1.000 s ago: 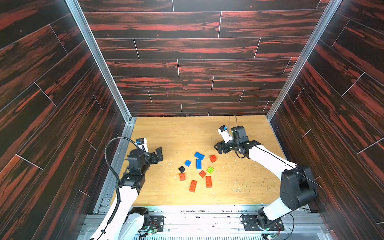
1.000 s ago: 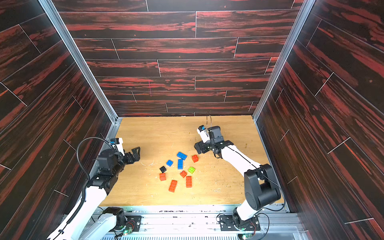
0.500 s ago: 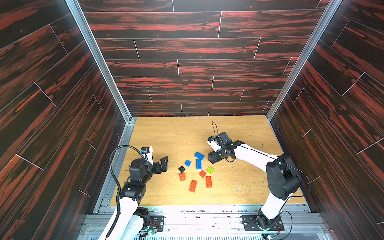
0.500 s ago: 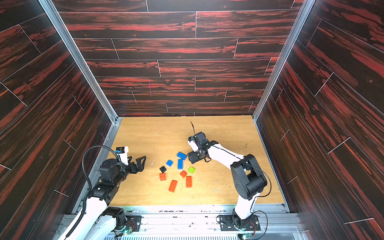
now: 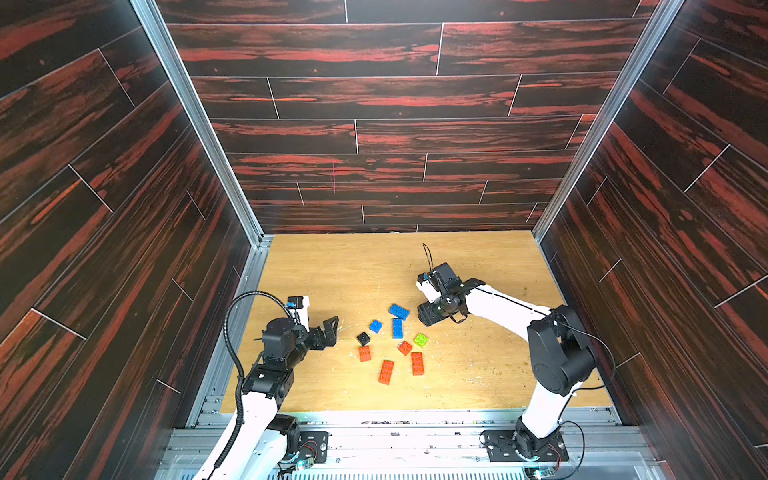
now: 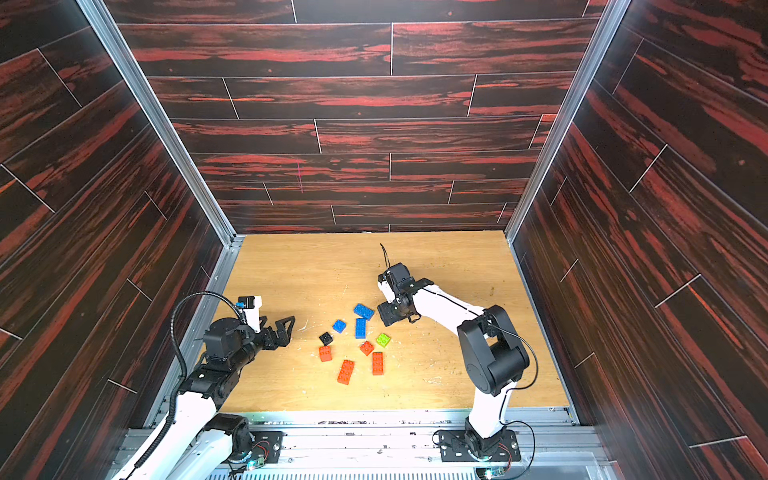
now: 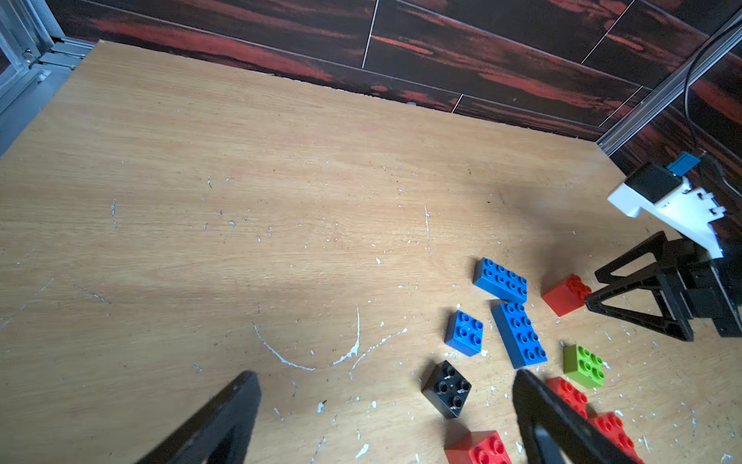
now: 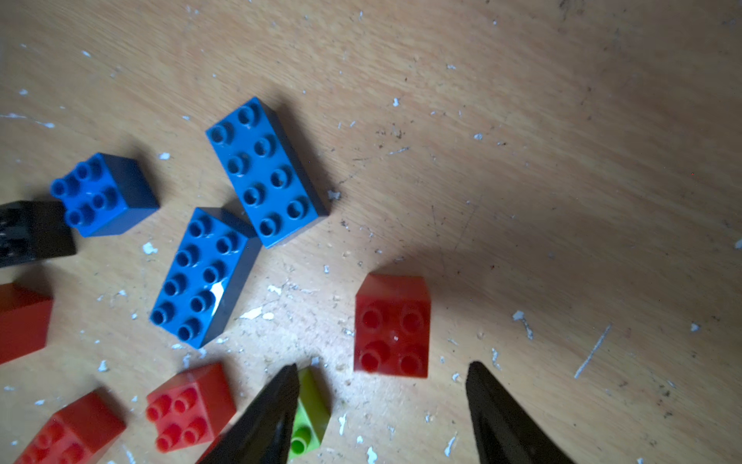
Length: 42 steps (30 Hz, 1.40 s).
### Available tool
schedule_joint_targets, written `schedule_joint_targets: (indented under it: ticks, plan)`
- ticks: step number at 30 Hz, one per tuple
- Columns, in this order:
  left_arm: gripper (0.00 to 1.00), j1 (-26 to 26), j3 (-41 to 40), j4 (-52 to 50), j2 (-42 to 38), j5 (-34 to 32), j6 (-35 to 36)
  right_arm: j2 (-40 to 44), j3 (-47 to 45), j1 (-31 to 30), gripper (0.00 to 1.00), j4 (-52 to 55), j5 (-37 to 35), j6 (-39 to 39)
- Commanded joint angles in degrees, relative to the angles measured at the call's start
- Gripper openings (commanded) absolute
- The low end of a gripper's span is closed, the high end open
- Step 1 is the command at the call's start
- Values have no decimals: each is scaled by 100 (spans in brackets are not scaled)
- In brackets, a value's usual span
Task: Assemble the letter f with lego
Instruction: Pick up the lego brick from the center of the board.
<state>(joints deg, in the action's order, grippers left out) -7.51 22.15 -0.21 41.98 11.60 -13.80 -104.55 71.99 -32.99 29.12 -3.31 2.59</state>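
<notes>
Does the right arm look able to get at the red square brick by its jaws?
Probably yes: the right gripper is open with the red square brick just ahead of its fingertips, nothing between. The lime green brick beside one finger might get nudged.

Lit brightly and evenly from overhead in both top views. Washes the wooden tabletop point(image 5: 345, 274) pale, keeps the dark wall panels point(image 5: 374, 95) readable, throws only short soft shadows under the lego bricks point(image 5: 397, 328). Splays the aluminium rails point(image 5: 195, 116) toward 11 and 1 o'clock through wide-lens stretch. Reads sharp at centre, softer toward the corners.

Dimmer through the right wrist view: drapes a broad soft shadow around the red square brick point(image 8: 391, 325), leaves a small white glint on a blue oblong brick point(image 8: 204, 277), blurs the fingers point(image 8: 265, 422) of the right gripper point(image 8: 385, 364), smears the black brick point(image 8: 32, 229) at the frame's edge.

Crisp on the table through the left wrist view, yet blurs the fingers point(image 7: 225, 422) of the left gripper point(image 7: 386, 373).
</notes>
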Motion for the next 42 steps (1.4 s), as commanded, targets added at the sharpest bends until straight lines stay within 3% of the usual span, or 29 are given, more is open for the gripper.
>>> schedule_joint_targets:
  ticks: [1,10,14,22,24,34,42]
  plan:
    - [100,-24,-10,-71,43,163,132,-207,196,-41,67,162,12,75]
    - [100,-195,-181,78,-85,1818,306,-339,219,-58,64,174,22,132]
    - [100,-500,-539,120,-811,1640,308,-363,204,-57,63,173,19,153]
    - [100,-1001,-1186,-567,-3250,922,251,-365,219,-52,62,230,-3,154]
    - [100,-1011,-1273,-600,-3528,946,187,-365,244,-57,62,259,-18,154]
    - [100,-1093,-1196,-524,-2714,1214,-180,-429,325,-53,57,307,-31,198]
    - [100,-1143,-1287,-905,-3509,864,-259,-733,566,-51,52,317,-69,232]
